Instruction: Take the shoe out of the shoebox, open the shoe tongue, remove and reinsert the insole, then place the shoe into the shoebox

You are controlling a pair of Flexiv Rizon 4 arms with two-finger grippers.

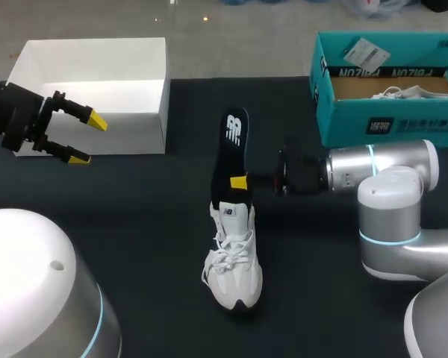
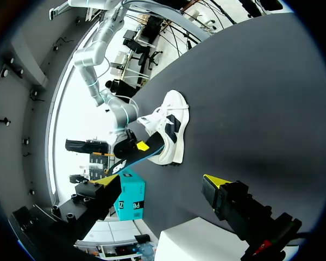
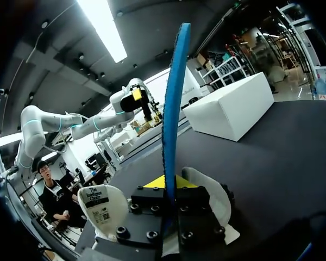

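A white sneaker [image 1: 235, 272] stands on the dark table, toe toward me. A black insole [image 1: 234, 153] rises out of its opening and leans away. My right gripper [image 1: 239, 181] is shut on the insole just above the shoe's collar. In the right wrist view the insole's blue edge [image 3: 174, 103] stands up between the fingers of the right gripper [image 3: 170, 187], with the shoe [image 3: 209, 196] beneath and its tongue [image 3: 100, 209] to one side. My left gripper [image 1: 78, 138] hangs open and empty by the white box, far from the shoe [image 2: 171, 128]; the left gripper [image 2: 160, 182] faces it from a distance.
An open white box [image 1: 97, 89] sits at the back left. A teal shoebox [image 1: 388, 104] with another white shoe [image 1: 414, 92] inside sits at the back right. My right arm [image 1: 381, 168] lies across the table's right side.
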